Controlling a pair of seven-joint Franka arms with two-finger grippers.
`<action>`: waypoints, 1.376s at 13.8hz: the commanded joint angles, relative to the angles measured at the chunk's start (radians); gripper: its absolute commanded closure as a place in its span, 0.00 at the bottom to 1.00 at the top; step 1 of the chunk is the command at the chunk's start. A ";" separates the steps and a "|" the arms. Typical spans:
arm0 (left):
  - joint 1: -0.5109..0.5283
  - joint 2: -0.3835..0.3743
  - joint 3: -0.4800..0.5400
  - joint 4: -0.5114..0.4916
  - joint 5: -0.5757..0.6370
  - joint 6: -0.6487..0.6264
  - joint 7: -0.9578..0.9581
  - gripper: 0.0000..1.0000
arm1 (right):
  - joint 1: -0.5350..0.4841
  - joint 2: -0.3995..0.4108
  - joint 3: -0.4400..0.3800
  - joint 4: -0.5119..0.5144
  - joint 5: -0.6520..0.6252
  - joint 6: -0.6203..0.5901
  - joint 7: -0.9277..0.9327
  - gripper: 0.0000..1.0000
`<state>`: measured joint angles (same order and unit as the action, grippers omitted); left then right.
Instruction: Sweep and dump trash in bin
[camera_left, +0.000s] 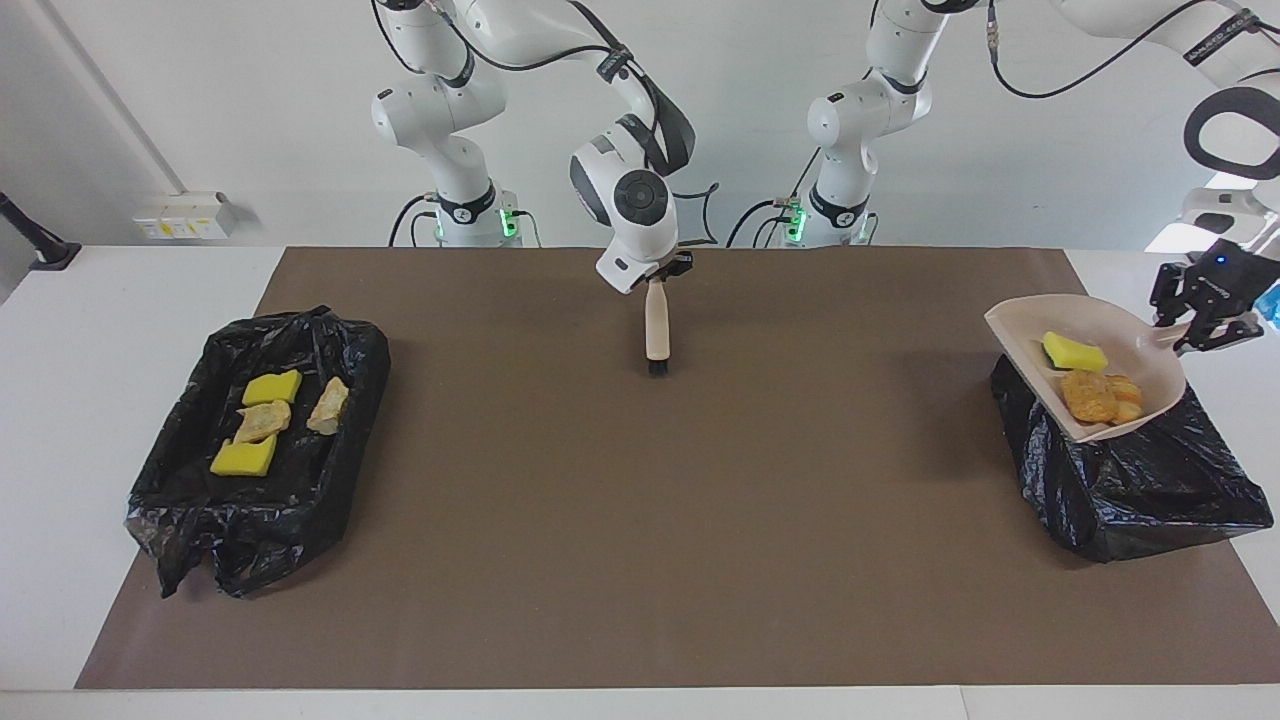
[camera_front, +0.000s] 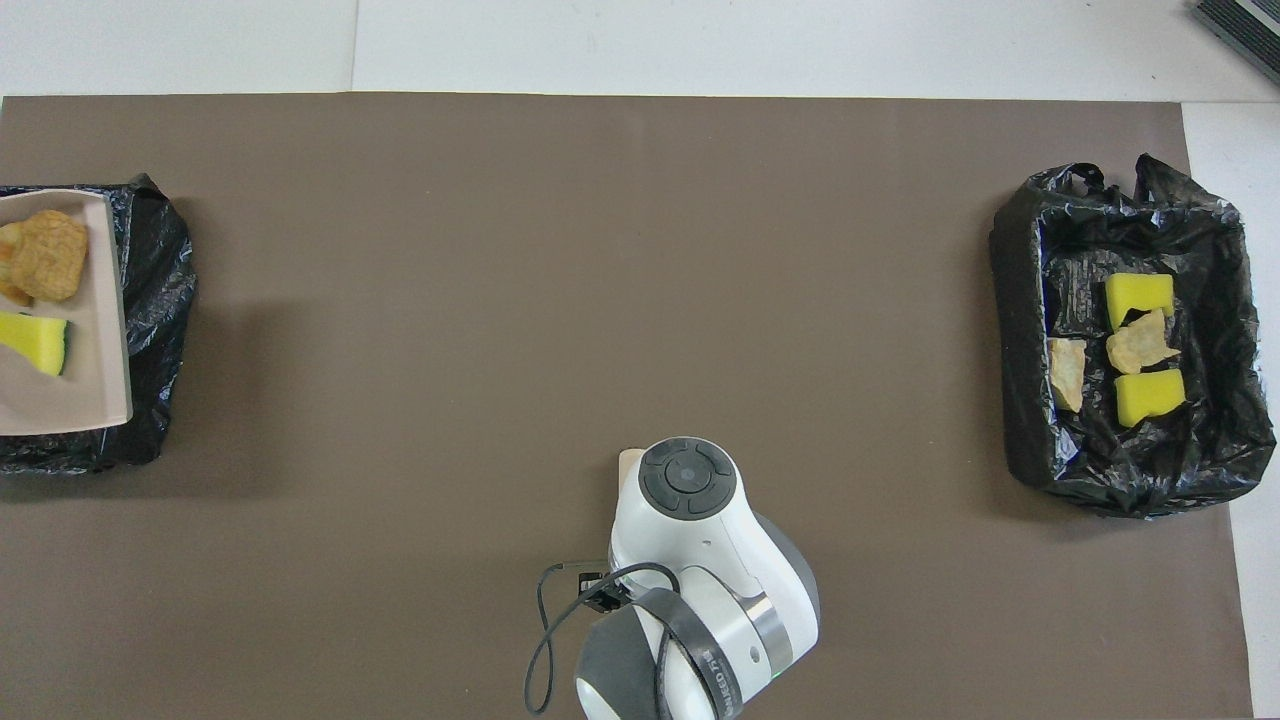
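Observation:
My left gripper (camera_left: 1203, 322) is shut on the handle of the beige dustpan (camera_left: 1140, 345), held tilted in the air over the black-bagged bin (camera_left: 1130, 480) at the left arm's end of the table. Trash lies in the pan: a yellow sponge chunk (camera_left: 1073, 350) and two bread-like lumps (camera_left: 1090, 396). In the overhead view the dustpan (camera_front: 100, 340) covers part of that bin (camera_front: 150, 300), and the left gripper is out of frame. My right gripper (camera_left: 660, 272) is shut on the brush (camera_left: 657, 325), which hangs bristles down over the mat's middle.
A second black-bagged bin (camera_left: 300, 500) sits at the right arm's end and holds several trash pieces (camera_left: 262, 420); it also shows in the overhead view (camera_front: 1030, 330). A brown mat (camera_left: 600, 520) covers the table between the two bins.

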<state>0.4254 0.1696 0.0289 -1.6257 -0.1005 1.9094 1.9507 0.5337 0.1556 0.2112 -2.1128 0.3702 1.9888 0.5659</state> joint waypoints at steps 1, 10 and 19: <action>0.061 0.103 -0.012 0.135 0.040 -0.018 0.059 1.00 | 0.020 0.025 0.000 -0.009 0.024 0.057 -0.008 0.90; -0.029 0.088 -0.009 0.063 0.565 0.143 -0.056 1.00 | -0.029 0.078 -0.013 0.126 -0.121 0.105 0.009 0.00; -0.128 0.011 -0.009 -0.042 0.984 0.048 -0.413 1.00 | -0.394 -0.011 -0.038 0.321 -0.439 -0.013 -0.084 0.00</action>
<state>0.3053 0.2280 0.0125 -1.6144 0.8101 1.9603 1.5861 0.1885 0.1668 0.1808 -1.8480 -0.0308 2.0533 0.5336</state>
